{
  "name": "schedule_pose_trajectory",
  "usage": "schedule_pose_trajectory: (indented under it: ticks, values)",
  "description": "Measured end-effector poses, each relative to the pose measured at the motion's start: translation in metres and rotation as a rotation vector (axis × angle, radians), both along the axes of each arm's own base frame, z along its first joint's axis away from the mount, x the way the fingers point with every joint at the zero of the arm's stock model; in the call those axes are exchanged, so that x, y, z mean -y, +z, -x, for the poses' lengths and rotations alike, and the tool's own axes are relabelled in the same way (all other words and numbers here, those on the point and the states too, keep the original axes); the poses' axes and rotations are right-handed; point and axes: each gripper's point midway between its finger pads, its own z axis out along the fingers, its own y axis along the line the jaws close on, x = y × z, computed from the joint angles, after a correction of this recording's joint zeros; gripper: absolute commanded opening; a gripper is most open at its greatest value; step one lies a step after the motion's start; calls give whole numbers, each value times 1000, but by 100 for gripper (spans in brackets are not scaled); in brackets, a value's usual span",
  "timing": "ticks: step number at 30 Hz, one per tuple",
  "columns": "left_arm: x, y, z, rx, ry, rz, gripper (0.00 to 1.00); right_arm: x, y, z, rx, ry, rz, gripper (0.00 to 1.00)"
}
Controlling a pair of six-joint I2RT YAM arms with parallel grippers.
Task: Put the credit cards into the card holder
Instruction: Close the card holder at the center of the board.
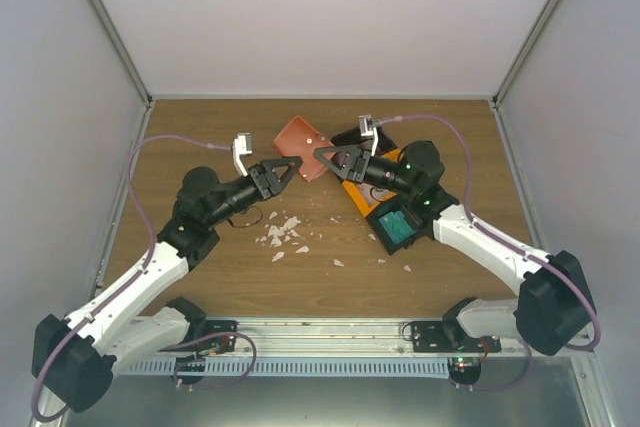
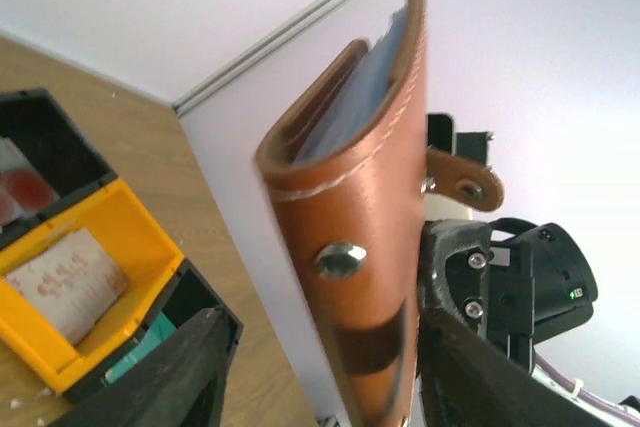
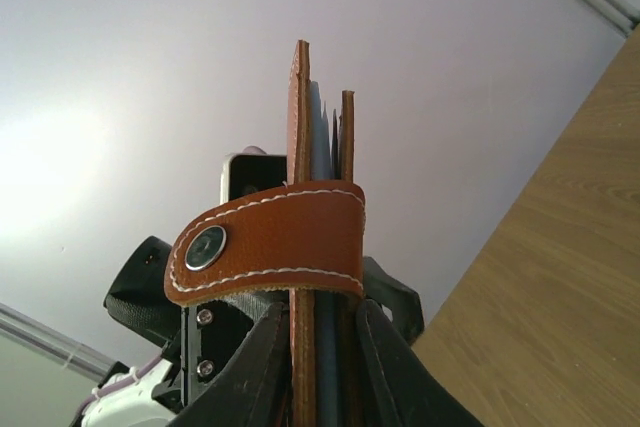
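- Above the far middle of the table (image 1: 230, 282): reddish-brown leather card holder (image 1: 302, 137), lifted clear of the wood between the two arm tips.
- At the right gripper (image 3: 320, 325): pressed together on the card holder's lower edge, pinching it upright; snap tab (image 3: 265, 242) looped across the front, pale blue-grey pockets visible between the leather leaves.
- At the left gripper (image 2: 322, 327): spread, fingers (image 2: 185, 377) on either side of the card holder, one plainly apart from the leather.
- Under the right arm: orange bin (image 2: 120, 212) with a pinkish-white credit card (image 2: 65, 282); adjoining black bin (image 2: 205, 302) with a teal credit card (image 1: 398, 227); red-and-white credit card (image 2: 15, 182) in the farther black compartment, cut off by the frame edge.
- Near the left arm: white scraps (image 1: 283, 235) on the table.
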Motion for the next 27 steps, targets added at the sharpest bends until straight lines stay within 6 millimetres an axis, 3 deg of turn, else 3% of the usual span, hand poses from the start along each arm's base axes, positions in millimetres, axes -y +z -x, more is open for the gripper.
schedule_pose_trajectory:
  ticks: [7, 10, 12, 17, 22, 27]
  values:
    - [0, 6, -2, 12, 0, 71, 17, -5, -14, 4, -27, 25, 4, 9]
    - [1, -1, -4, 1, -2, 72, 0, -3, -21, 2, -36, 13, 14, 20]
    - [2, -5, -4, -1, -5, 69, 0, -3, -29, 1, -45, 3, 31, 36]
    - [2, -25, -5, -15, -3, -1, 0, 2, -56, -2, -42, -49, 139, 62]
    - [1, -66, -8, -75, -20, -136, 0, 16, -82, 0, -12, -113, 266, 70]
    - [10, -125, -7, -194, -109, -265, 0, 33, -123, 1, -42, -176, 437, 72]
